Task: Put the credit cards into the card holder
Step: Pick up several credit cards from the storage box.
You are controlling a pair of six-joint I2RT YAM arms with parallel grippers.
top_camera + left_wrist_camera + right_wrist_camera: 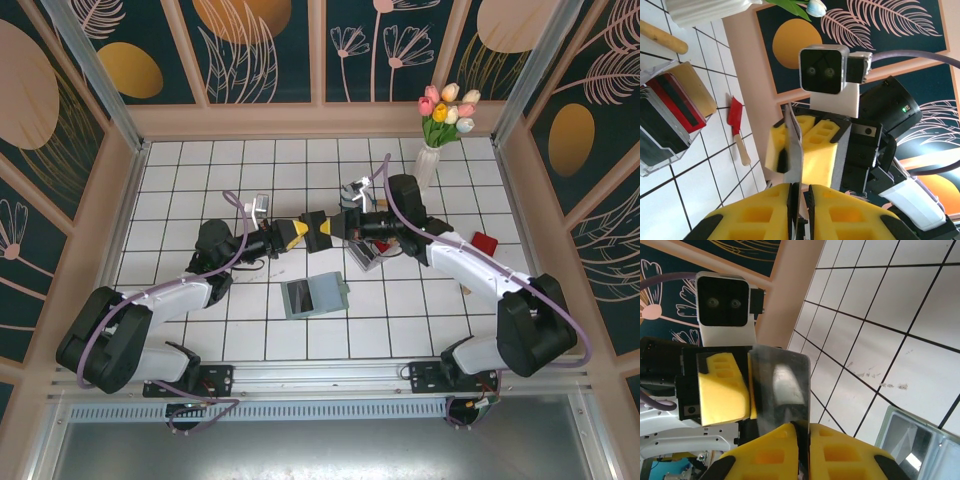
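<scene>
Top external view: the holder (pixel 315 296) lies flat on the table (pixel 200 170) with its pale inside showing, and both arms meet in the air just beyond it, well above its surface. Left wrist view: the left fingers (pixel 750 220) are pressed together on the near edge of one card (pixel 793 162), seen edge-on. The far part of the card runs between the right fingers (pixel 822 155). Right wrist view: the right fingers pinch the opposite edge of the same dark, glossy card. One left finger is seen beside the card. Both pairs of fingers therefore grip the card, so the step in hand is judged to be a mid-air transfer. The frames do not indicate which arm is to receive. The remaining cards (pixel 682 107) stand in a clear tray (pixel 655 145), just beyond the holder and to its right. To perform the transfer well:

- Keep both wrists stationary and the card plane unchanged.
- Confirm the receiving grip before spreading the other fingers.
- Withdraw the releasing arm along the card plane, not across it, because the thin, smooth card will probably flex or slip.
- Leave most of the card projecting from the fingers, so that a free edge can enter the holder.
</scene>
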